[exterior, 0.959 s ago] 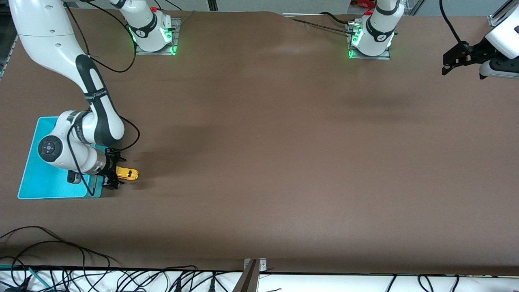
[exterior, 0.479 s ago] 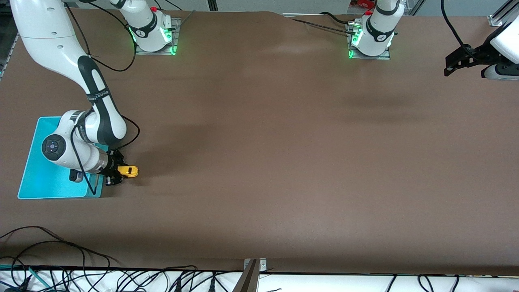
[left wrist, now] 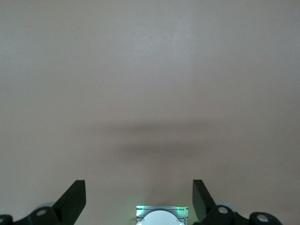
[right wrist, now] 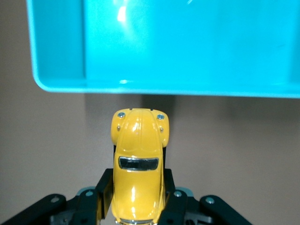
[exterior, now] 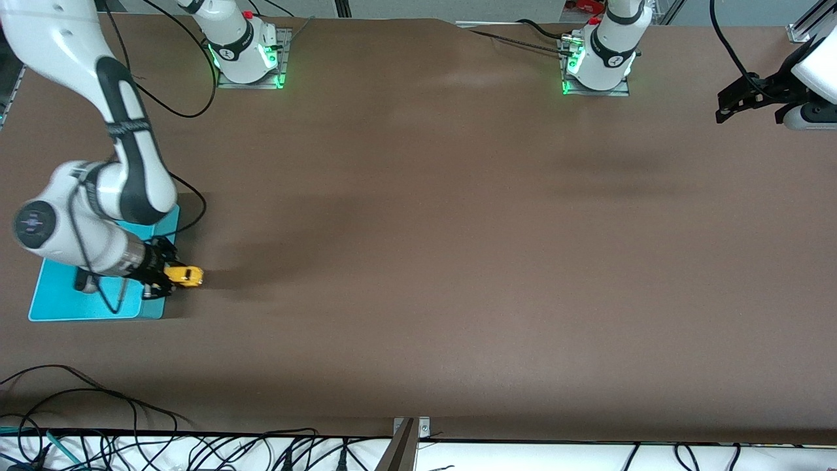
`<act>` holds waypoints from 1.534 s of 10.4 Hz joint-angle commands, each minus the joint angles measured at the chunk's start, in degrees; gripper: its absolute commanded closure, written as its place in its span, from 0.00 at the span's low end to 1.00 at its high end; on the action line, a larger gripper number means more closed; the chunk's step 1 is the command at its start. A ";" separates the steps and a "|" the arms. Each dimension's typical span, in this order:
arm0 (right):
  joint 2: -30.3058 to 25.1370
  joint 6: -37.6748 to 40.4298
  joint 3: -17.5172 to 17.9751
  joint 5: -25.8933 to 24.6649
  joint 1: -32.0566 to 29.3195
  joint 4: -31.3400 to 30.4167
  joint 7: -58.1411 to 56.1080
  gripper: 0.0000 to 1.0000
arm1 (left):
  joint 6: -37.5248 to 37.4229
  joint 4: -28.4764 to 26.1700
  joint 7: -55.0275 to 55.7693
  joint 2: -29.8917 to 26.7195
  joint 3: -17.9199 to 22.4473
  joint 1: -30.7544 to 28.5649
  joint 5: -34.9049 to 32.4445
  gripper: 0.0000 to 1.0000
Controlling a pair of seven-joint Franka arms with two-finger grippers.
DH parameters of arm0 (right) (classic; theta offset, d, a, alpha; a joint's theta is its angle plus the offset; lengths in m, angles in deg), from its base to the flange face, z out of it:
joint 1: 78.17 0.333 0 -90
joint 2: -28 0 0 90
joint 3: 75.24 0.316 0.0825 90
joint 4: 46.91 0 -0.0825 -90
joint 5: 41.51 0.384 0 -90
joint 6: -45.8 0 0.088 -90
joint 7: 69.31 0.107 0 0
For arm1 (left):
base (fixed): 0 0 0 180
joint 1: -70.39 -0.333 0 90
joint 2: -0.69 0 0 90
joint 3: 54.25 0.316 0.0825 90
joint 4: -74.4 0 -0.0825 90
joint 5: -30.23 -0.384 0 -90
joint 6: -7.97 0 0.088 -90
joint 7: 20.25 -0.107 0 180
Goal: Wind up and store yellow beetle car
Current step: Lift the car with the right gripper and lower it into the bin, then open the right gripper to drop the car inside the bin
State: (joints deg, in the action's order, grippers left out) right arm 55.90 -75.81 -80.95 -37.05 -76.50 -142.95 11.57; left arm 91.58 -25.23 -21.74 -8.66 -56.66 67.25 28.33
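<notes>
The yellow beetle car sits clamped in your right end effector, just beside the edge of the turquoise bin that faces the left arm's end of the desk. In the front view you can see the right arm coming down from its base over the bin, its wrist above the bin's tray and its fingers closed on the car's sides. The car's wheels hang well above the brown desk. Your left end effector waits up in the air over the left arm's end of the desk, well apart from the car and the bin.

In the left wrist view you see only bare desk surface below the left end effector, whose two dark fingers stand wide apart with nothing between them.

In the right wrist view the yellow beetle car is held lengthwise between the fingers of the right end effector, one pressed against each flank. One rounded end of the car points toward the turquoise bin, whose rim lies near the car with a strip of desk between them.
</notes>
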 commanded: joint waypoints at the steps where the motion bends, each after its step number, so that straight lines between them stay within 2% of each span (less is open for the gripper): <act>1: -2.49 8.03 -4.02 -0.85 -0.01 2.52 -0.54 0.97 | -1.34 1.72 0.61 0.56 -0.49 -0.11 -0.30 0.00; 4: -1.81 11.04 -11.41 -0.42 -1.31 1.56 -8.35 0.97 | -1.43 1.81 0.52 0.56 -0.66 -0.03 -0.22 0.00; 5: 0.20 10.26 -11.42 -0.24 -3.33 1.29 -9.42 0.97 | -1.43 1.90 0.52 0.56 -0.66 0.06 -0.30 0.00; 8: 8.28 5.17 -11.51 0.02 -4.22 0.94 -9.34 0.97 | -1.43 1.90 0.52 0.56 -0.66 0.41 -0.30 0.00; 11: 9.97 1.82 -11.34 0.11 -4.05 -0.46 -9.34 0.95 | -1.43 1.90 0.52 0.56 -0.66 0.41 -0.22 0.00; 12: 10.06 1.64 -11.34 0.11 -3.88 -0.47 -9.25 0.51 | -1.43 1.90 0.52 0.56 -0.66 0.41 -0.30 0.00; 13: 9.63 2.33 -11.51 -0.24 -3.18 -0.29 -8.90 0.01 | -1.34 1.90 0.52 0.56 -0.66 0.50 -0.30 0.00; 15: 6.83 5.04 -11.60 -1.12 -3.08 0.23 -10.29 0.00 | -1.34 1.90 0.52 0.56 -0.66 0.50 -0.30 0.00; 16: 3.59 10.20 -11.60 -2.25 -3.08 0.93 -13.00 0.00 | -1.42 1.99 0.52 0.56 -0.75 0.50 -0.30 0.00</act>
State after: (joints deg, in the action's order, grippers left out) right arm 64.75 -71.31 -92.31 -37.78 -79.76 -141.85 1.34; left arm 91.31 -24.87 -21.73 -8.65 -57.25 67.55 28.34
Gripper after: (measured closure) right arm 0.216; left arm 0.000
